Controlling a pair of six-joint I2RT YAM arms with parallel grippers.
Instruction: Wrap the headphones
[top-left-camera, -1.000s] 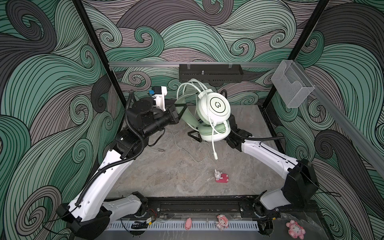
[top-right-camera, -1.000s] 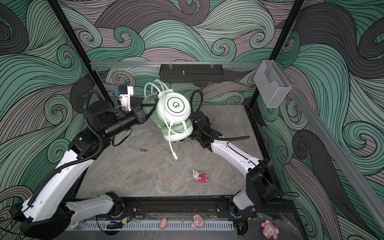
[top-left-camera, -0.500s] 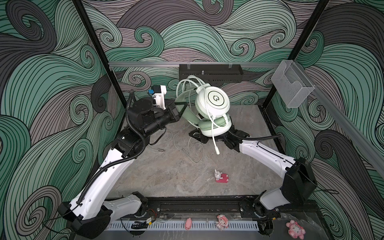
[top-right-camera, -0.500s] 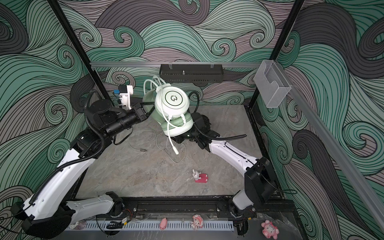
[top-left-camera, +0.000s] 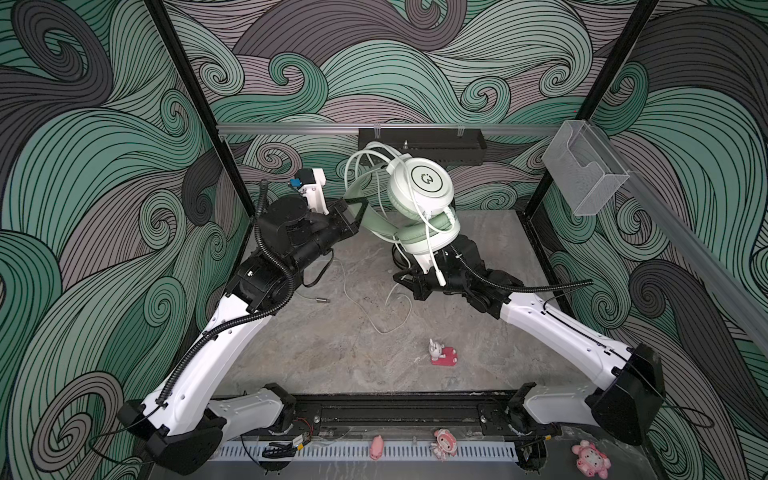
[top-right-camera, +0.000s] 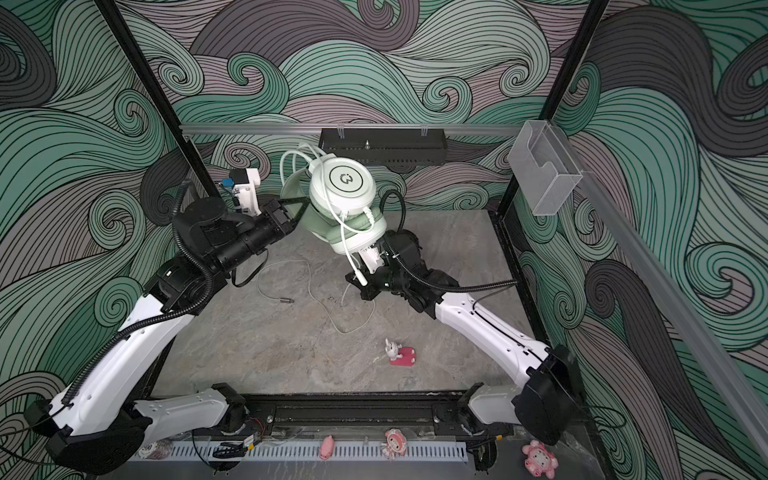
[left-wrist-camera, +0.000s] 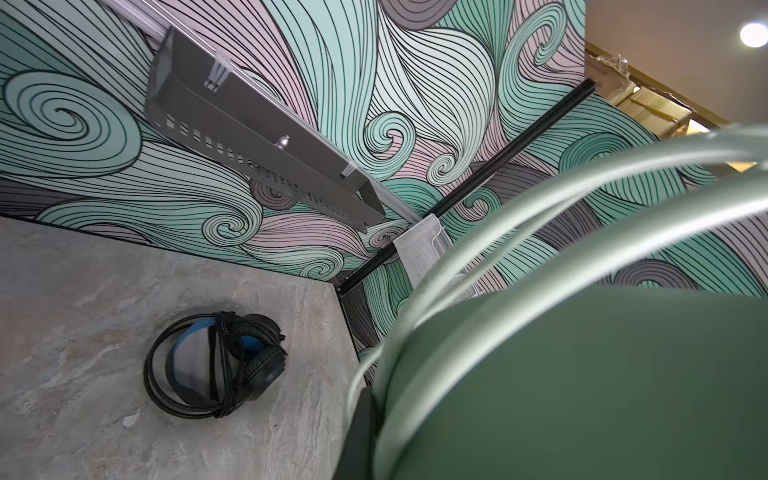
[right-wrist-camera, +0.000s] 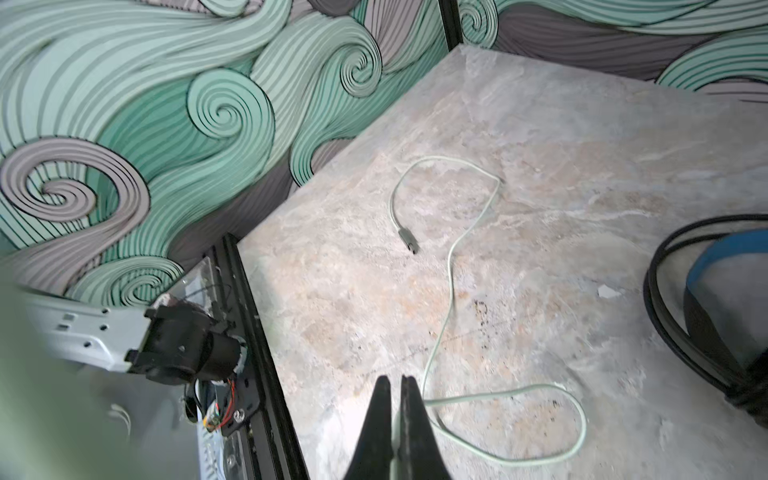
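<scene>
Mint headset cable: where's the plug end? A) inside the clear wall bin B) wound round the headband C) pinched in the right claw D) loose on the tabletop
D: the plug lies free on the tabletop, apart from the shut right claw.

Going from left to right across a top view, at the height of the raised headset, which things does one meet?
Black left pincer → pale mint-green over-ear headphones, which it grips → clear plastic wall holder.
</scene>
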